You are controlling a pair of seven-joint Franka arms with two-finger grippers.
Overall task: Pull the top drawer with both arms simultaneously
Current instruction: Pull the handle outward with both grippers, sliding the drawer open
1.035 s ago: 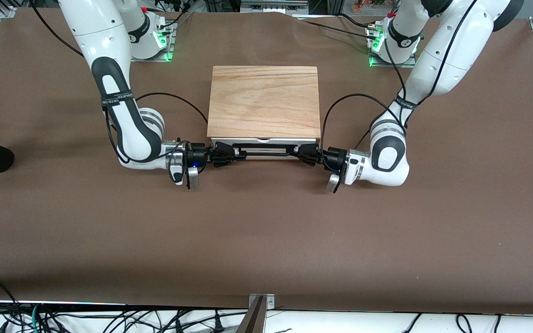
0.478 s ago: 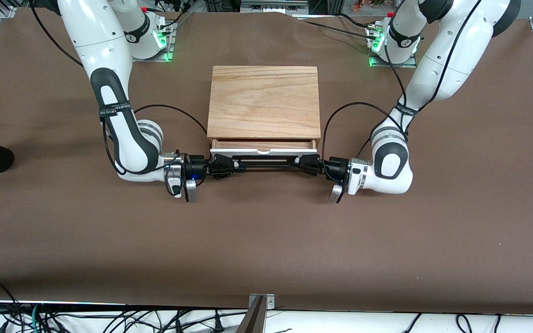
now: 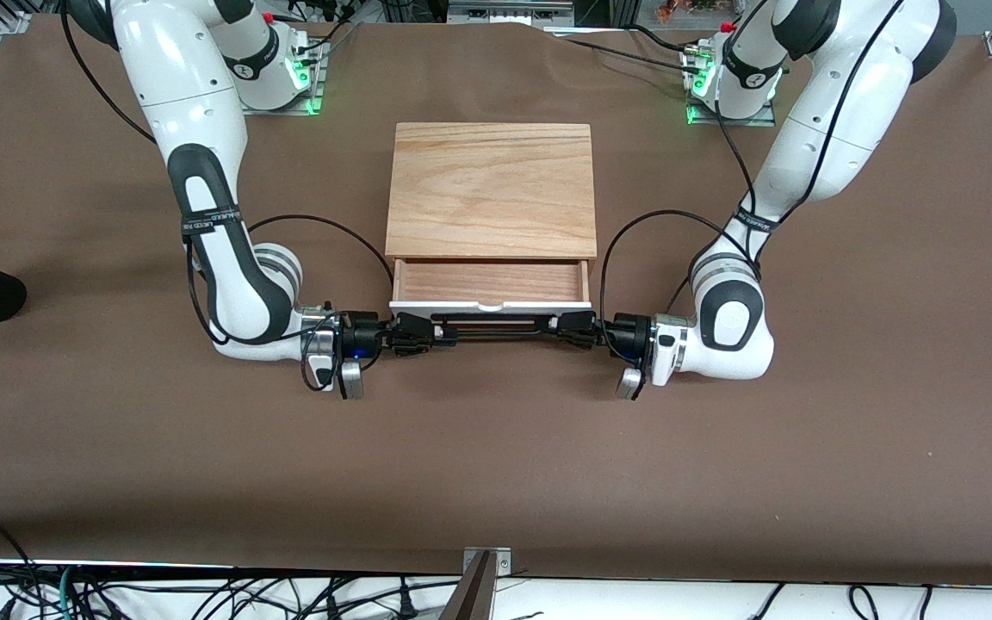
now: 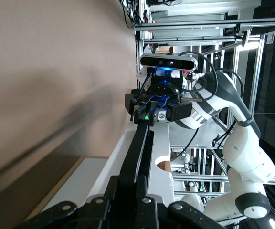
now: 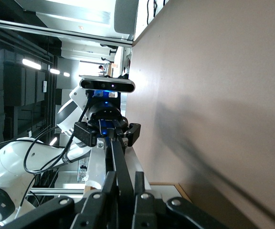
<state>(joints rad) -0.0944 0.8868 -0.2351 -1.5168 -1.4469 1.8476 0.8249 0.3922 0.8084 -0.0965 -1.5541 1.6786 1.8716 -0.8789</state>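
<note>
Both grippers are clamped on the black wire handle [image 3: 492, 325] of the top drawer [image 3: 491, 284], one at each end of the bar. The right gripper [image 3: 429, 331] holds the end toward the right arm's side of the table, and the left gripper [image 3: 558, 328] holds the end toward the left arm's side, each with its fingers pinched shut around the thin bar. The two forearms lie low over the brown table [image 3: 496, 448], elbows bent, pointing in at each other along the handle. The drawer stands partly pulled out of the light oak cabinet [image 3: 491, 185], in the middle of the table, its white front panel [image 3: 490, 305] nearer the front camera than the cabinet's edge, and a strip of light wood drawer bottom shows between the two. From the left wrist view the handle [image 4: 136, 162] runs straight away to the right gripper [image 4: 149, 114] at its other end, and the right wrist view shows the same bar [image 5: 118, 167] leading to the left gripper [image 5: 110, 138]. In those close views each arm's own fingertips are in view at the bottom, and the bar seems to sit between them.
</note>
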